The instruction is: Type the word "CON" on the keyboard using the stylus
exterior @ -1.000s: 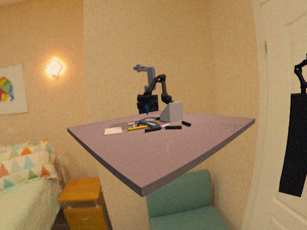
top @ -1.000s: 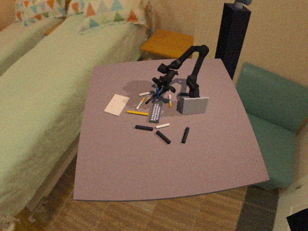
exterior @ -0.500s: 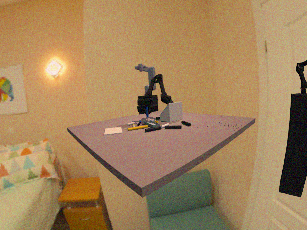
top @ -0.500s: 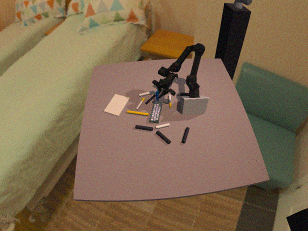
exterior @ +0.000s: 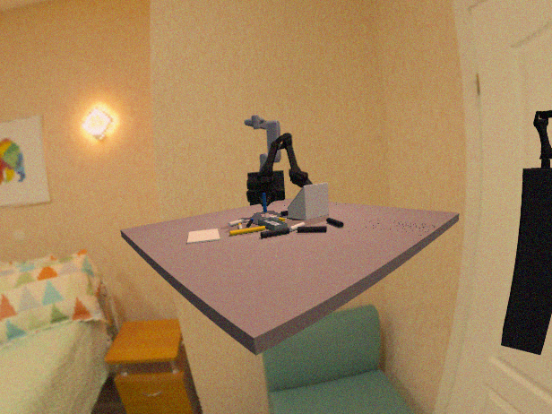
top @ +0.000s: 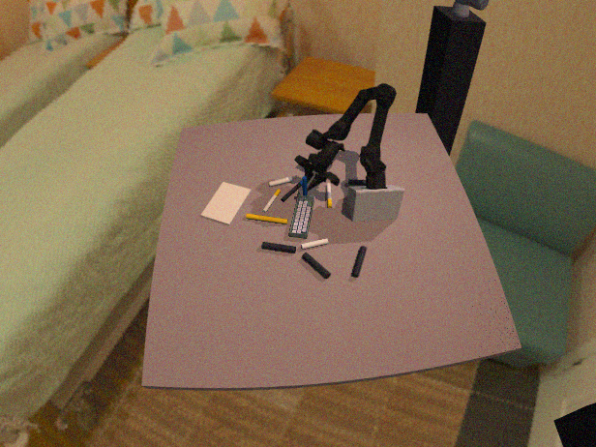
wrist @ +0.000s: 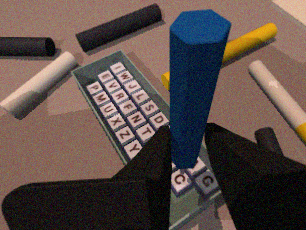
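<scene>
The gripper [wrist: 187,150] is clenched on the blue stylus [wrist: 195,75], both dark fingers pressed against its lower part while the thick hexagonal shaft stands up out of them. In the top view the stylus [top: 304,185] hangs nearly upright over the far end of the small green keyboard [top: 301,219], the end nearest the arm's grey base block [top: 372,203].

From the wrist view the stylus tip shows in the gap between the fingers, and it comes down right by the C key [wrist: 179,178], with G [wrist: 207,180] just to its right. I judge this to be the first letter: the arm is lined up on C, either pressing or about to press. Whether the tip touches the key I cannot tell; the side view shows the stylus [exterior: 264,202] low over the keyboard [exterior: 269,220], but too small to settle contact.

If C is not yet fully down, the next move calls for a straight, firm push, then a lift clear of the keycaps. After that comes O, which I cannot pick out among the blurred keys further along the board. The grip must hold through every press.

Loose black, white and yellow markers lie around the keyboard, and a white paper sheet [top: 225,202] lies well off to the left.
</scene>
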Motion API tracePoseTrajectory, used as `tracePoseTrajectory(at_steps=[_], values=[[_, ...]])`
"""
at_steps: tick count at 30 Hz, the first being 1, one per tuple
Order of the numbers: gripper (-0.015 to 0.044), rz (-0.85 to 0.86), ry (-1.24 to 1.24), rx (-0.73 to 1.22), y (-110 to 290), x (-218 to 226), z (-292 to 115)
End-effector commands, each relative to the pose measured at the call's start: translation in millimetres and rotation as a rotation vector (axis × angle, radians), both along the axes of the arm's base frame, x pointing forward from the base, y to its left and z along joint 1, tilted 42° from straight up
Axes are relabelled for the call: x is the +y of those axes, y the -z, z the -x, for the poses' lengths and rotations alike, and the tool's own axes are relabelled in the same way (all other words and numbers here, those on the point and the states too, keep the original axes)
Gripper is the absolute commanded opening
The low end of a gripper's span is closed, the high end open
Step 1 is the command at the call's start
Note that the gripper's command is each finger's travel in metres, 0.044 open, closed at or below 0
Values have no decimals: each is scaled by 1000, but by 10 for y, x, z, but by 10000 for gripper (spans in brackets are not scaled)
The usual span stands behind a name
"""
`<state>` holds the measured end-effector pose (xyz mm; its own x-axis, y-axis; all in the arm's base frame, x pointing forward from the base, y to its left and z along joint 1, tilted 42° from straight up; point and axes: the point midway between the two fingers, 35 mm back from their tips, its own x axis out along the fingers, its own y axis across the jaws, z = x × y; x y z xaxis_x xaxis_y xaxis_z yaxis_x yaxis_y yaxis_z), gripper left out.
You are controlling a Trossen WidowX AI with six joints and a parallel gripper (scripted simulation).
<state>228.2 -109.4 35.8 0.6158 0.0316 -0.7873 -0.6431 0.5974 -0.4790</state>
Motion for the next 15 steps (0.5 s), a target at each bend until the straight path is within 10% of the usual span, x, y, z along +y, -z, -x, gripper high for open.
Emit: tracePoseTrajectory(at_steps=[1,15], values=[[26,-3,-6,1,20,9,0],[81,-3,-6,1,48,-6,2]])
